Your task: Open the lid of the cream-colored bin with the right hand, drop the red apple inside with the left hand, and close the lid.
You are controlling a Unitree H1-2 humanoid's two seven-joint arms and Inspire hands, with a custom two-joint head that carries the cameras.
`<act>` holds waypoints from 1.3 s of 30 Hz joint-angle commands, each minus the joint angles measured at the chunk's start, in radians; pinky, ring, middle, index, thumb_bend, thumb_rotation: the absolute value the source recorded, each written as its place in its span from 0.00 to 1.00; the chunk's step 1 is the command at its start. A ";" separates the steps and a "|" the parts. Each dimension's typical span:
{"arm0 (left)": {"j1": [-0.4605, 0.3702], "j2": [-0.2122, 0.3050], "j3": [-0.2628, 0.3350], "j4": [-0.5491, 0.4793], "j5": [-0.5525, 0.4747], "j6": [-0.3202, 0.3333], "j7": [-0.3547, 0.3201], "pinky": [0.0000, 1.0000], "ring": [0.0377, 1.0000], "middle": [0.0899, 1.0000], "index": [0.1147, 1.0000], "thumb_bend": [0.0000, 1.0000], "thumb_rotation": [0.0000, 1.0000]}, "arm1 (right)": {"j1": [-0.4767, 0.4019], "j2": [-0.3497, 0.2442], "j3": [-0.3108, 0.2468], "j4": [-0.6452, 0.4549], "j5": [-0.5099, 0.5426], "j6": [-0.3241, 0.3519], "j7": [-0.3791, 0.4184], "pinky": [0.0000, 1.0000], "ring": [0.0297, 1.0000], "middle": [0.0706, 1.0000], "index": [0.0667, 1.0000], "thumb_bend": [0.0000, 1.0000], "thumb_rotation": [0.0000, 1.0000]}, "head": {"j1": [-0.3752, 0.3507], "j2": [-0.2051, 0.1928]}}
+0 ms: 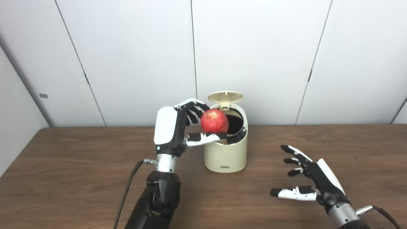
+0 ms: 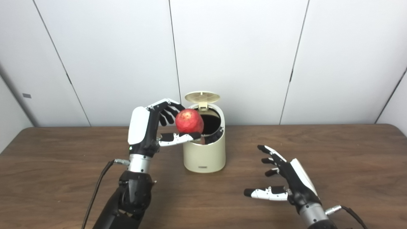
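The cream-colored bin (image 1: 225,154) stands on the table's middle, near the wall. Its round lid (image 1: 225,96) is tipped up at the back, and the dark opening (image 1: 236,122) shows. My left hand (image 1: 179,127) is raised beside the bin's left rim and is shut on the red apple (image 1: 214,121), held between thumb and fingers over the rim's left edge. My right hand (image 1: 306,178) is open and empty, low over the table to the right of the bin and nearer to me, fingers spread toward the left.
The brown wooden table (image 1: 79,165) runs across the whole view. A white panelled wall (image 1: 254,57) stands right behind the bin. A black cable (image 1: 127,190) hangs from my left wrist.
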 commanded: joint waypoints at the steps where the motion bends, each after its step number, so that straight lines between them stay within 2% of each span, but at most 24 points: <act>1: -0.072 -0.001 -0.006 0.018 0.018 -0.047 0.055 0.25 0.32 0.38 0.44 0.52 0.00 | -0.032 -0.001 -0.004 -0.036 -0.010 -0.022 -0.021 0.63 0.81 0.90 0.86 0.74 0.24 | -0.005 0.001; 6: -0.115 -0.007 -0.020 0.116 0.037 -0.085 0.138 0.23 0.31 0.39 0.43 0.53 0.00 | -0.028 0.001 -0.003 -0.043 -0.016 -0.021 -0.023 0.62 0.79 0.89 0.86 0.75 0.26 | -0.011 0.003; 16: -0.179 -0.014 -0.059 0.281 0.049 -0.131 0.252 0.27 0.33 0.38 0.44 0.52 0.00 | -0.017 0.003 -0.006 -0.054 -0.010 -0.026 -0.021 0.62 0.80 0.89 0.86 0.75 0.27 | -0.019 0.007; 17: -0.178 -0.013 -0.065 0.288 0.043 -0.130 0.239 0.27 0.32 0.38 0.44 0.52 0.00 | -0.016 0.003 -0.006 -0.056 -0.011 -0.025 -0.021 0.62 0.80 0.89 0.86 0.75 0.27 | -0.019 0.008; 21: -0.166 0.000 -0.093 0.282 0.044 -0.085 0.161 0.36 0.44 0.41 0.47 0.52 0.00 | -0.012 -0.001 -0.004 -0.060 -0.015 -0.028 -0.019 0.65 0.80 0.89 0.86 0.75 0.29 | -0.017 0.009; 22: -0.164 0.003 -0.098 0.278 0.046 -0.074 0.149 0.39 0.46 0.46 0.52 0.73 0.09 | -0.011 -0.002 -0.004 -0.060 -0.015 -0.029 -0.018 0.66 0.80 0.89 0.86 0.75 0.29 | -0.017 0.009; 24: -0.157 0.013 -0.113 0.262 0.057 -0.046 0.117 0.42 0.50 0.54 0.61 0.92 0.19 | -0.009 -0.001 -0.005 -0.057 -0.011 -0.036 -0.021 0.65 0.80 0.89 0.86 0.75 0.29 | -0.018 0.011; 25: -0.155 0.016 -0.119 0.257 0.059 -0.036 0.108 0.43 0.51 0.56 0.64 0.96 0.21 | -0.009 -0.001 -0.005 -0.057 -0.011 -0.039 -0.022 0.64 0.79 0.89 0.86 0.75 0.29 | -0.018 0.011; 30: -0.146 0.027 -0.137 0.230 0.057 0.001 0.074 0.45 0.53 0.61 0.70 1.00 0.29 | -0.009 0.000 -0.006 -0.056 -0.010 -0.040 -0.023 0.61 0.77 0.89 0.86 0.74 0.29 | -0.013 0.015; 39: -0.132 0.037 -0.138 0.191 0.049 0.023 0.060 0.45 0.54 0.61 0.71 1.00 0.32 | -0.011 0.003 -0.003 -0.059 -0.006 -0.033 -0.018 0.61 0.77 0.89 0.86 0.74 0.28 | -0.009 0.016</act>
